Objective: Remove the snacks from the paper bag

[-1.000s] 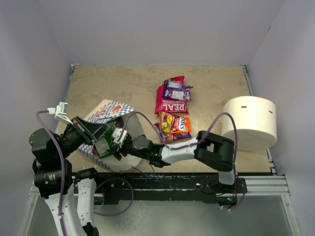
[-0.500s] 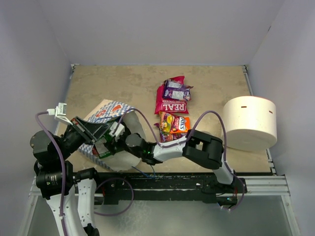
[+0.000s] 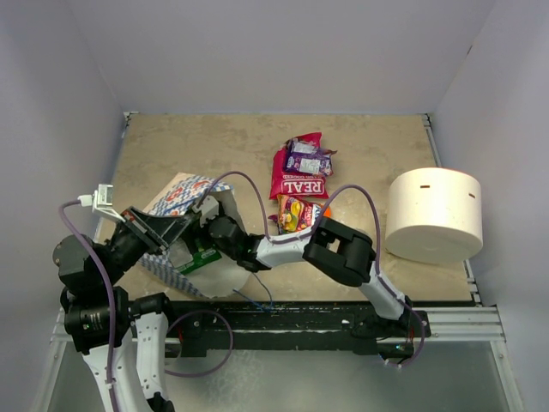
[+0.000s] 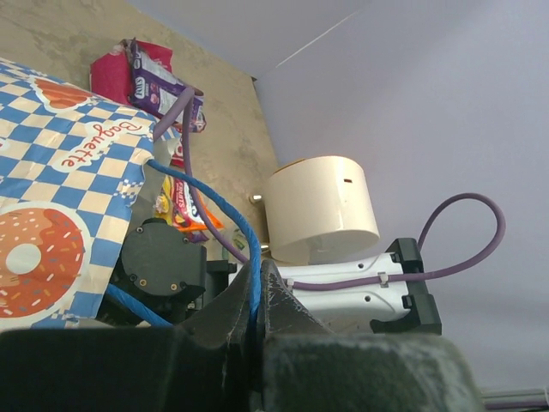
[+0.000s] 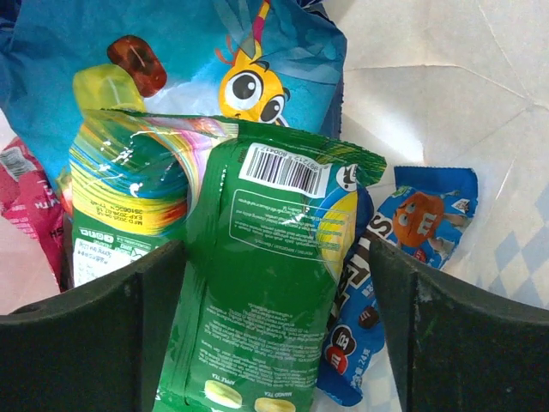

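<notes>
From above, the paper bag (image 3: 176, 196) lies on its side at the left of the tabletop (image 3: 214, 150), its white mouth toward the near edge. The left arm (image 3: 120, 249) meets the bag at its near left edge. The right arm (image 3: 283, 249) reaches across into the mouth, where a bit of green shows. Further right a red-pink chip bag (image 3: 300, 182) lies flat with a purple packet (image 3: 307, 159) on top of it, and an orange packet (image 3: 302, 215) just in front. A big white roll (image 3: 433, 215) stands at the far right.

In the left wrist view, the left end effector (image 4: 256, 276) is narrow, pinched on the bag's blue cord handle (image 4: 236, 219), with the checkered side beside it.

In the right wrist view, inside the bag, the right end effector (image 5: 270, 283) is spread wide with a green packet (image 5: 266, 326) between its fingers; I cannot tell whether they touch it. Behind it lie a large blue packet (image 5: 171, 43), a second green packet (image 5: 116, 206), a small blue candy packet (image 5: 420, 215) and a pink packet (image 5: 26, 206).
</notes>
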Robot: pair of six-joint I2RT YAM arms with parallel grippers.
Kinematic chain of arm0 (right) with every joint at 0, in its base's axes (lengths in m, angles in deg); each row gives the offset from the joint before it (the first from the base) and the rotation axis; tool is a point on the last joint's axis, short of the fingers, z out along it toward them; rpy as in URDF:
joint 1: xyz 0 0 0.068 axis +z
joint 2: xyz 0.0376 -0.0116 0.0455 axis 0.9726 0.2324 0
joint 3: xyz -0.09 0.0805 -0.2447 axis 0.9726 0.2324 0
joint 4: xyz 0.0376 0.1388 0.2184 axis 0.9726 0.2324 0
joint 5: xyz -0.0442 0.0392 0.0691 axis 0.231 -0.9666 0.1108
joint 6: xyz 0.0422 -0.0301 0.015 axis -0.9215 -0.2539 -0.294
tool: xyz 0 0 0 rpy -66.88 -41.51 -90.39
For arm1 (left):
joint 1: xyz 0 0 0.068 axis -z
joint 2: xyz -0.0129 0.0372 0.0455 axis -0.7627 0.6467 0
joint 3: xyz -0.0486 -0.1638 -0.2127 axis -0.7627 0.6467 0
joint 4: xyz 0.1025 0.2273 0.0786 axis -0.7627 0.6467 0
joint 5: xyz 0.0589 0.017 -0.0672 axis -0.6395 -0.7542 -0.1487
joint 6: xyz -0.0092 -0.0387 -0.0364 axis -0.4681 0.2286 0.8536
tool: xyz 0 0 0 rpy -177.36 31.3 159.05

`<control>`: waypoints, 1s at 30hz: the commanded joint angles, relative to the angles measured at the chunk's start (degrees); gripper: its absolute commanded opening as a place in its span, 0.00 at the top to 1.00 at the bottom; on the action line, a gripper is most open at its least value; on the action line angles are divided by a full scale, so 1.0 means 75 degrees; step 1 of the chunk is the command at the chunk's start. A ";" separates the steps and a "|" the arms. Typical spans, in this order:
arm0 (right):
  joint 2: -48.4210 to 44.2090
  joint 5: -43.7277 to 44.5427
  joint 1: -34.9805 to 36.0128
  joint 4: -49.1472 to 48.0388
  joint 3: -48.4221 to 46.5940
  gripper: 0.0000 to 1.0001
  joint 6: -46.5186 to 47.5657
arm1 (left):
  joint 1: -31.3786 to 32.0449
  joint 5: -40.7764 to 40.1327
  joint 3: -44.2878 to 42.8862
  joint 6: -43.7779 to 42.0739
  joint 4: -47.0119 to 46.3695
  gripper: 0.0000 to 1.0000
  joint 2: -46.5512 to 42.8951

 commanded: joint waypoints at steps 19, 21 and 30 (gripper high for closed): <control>-0.0599 -0.0920 -0.0105 0.0337 -0.0245 1.00 0.0464 | -0.0002 -0.0240 -0.0075 -0.0219 0.0112 1.00 -0.0224; -0.0769 -0.0923 -0.0109 0.0319 -0.0184 1.00 0.0453 | -0.0001 -0.0224 -0.0080 -0.0242 0.0118 1.00 -0.0188; -0.1853 -0.0978 -0.0111 0.0242 0.0403 1.00 0.0453 | -0.0002 -0.0229 -0.0326 -0.0544 0.0186 1.00 0.0204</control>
